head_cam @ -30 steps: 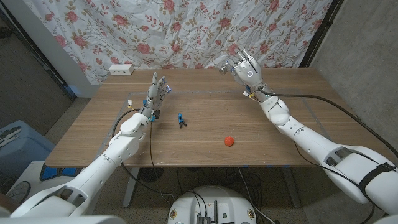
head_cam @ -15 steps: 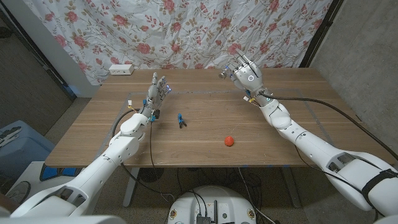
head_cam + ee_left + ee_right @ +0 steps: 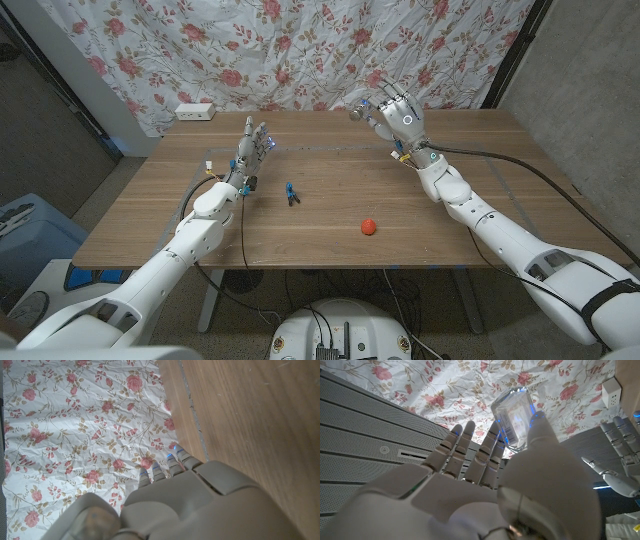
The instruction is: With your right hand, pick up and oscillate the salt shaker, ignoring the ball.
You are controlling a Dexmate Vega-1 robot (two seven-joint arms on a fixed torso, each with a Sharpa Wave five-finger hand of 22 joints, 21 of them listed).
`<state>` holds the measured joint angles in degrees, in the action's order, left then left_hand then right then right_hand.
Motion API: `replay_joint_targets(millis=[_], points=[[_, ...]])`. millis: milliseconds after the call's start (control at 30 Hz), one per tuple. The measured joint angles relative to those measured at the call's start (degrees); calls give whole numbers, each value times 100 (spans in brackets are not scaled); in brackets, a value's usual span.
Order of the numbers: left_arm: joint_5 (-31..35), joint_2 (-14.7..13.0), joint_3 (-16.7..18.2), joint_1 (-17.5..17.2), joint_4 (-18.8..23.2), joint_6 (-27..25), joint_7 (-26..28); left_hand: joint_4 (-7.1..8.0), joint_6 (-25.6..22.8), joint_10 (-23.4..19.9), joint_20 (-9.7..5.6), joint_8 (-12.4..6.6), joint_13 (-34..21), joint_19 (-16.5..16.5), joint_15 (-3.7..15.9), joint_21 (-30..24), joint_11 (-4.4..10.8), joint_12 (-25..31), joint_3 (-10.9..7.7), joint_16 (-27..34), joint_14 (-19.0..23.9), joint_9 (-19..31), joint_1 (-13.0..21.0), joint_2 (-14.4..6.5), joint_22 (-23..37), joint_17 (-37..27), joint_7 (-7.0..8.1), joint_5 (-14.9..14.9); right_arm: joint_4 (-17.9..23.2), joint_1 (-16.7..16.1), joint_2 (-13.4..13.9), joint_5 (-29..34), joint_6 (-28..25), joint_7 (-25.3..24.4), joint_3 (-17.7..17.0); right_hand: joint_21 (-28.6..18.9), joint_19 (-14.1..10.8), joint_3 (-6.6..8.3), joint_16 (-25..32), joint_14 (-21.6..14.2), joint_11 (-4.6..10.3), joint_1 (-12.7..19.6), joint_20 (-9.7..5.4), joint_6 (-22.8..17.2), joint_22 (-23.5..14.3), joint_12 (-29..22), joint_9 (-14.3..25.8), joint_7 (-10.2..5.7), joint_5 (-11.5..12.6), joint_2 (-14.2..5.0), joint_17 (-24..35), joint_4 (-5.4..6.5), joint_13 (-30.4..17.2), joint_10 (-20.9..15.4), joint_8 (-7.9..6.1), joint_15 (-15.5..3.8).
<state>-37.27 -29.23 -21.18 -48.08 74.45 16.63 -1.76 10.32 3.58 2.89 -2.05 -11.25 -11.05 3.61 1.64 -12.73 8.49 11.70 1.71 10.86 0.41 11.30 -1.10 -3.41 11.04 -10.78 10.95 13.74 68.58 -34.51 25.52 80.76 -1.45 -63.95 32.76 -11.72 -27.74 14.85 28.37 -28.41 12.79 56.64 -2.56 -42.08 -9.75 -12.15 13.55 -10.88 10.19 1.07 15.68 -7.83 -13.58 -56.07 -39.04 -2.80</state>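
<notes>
Now my right hand [image 3: 398, 117] raised above the wooden table [image 3: 330, 215], pinching the clear salt shaker [image 3: 516, 417], left hand [image 3: 251, 148] holding nothing, fingers straight, red ball [image 3: 369, 227] apart.

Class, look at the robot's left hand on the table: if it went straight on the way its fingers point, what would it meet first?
Probably the floral curtain. The left hand points over bare wooden table toward it; the white power strip seems off to one side, though depth is unclear.

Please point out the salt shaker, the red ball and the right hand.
salt shaker [image 3: 516, 417], right wrist view, its clear body.
red ball [image 3: 369, 227], head view, its middle.
right hand [image 3: 400, 116], head view, its back.
</notes>
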Motion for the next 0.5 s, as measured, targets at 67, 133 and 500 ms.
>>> replay_joint_targets(millis=[67,133,500], points=[[0,0,0,0,0,0,0,0,0,0,0,0,0,0,0,0,0,0,0,0,0,0,0,0,0,0,0,0,82,28,76,-202,40,38,94,0,0,-2,-26,-6,0,0,0,0,0,0,0,0,0,0,0,2,2,0,0,-6],[0,0,0,0,0,0,0,0,0,0,0,0,0,0,0,0,0,0,0,0,0,0,0,0,0,0,0,0,161,50,148,-381,67,101,172,0,0,-31,-26,-6,0,0,0,0,0,0,0,0,0,0,-21,31,2,0,0,-6],[1,3,-1,1,0,0,0,0,0,0,0,0,0,0,0,0,0,0,0,0,0,0,0,0,0,0,0,0,729,207,759,-1585,108,771,724,0,0,-48,-66,-6,0,0,0,1,0,0,0,-1,0,0,-27,47,3,0,0,-7]])
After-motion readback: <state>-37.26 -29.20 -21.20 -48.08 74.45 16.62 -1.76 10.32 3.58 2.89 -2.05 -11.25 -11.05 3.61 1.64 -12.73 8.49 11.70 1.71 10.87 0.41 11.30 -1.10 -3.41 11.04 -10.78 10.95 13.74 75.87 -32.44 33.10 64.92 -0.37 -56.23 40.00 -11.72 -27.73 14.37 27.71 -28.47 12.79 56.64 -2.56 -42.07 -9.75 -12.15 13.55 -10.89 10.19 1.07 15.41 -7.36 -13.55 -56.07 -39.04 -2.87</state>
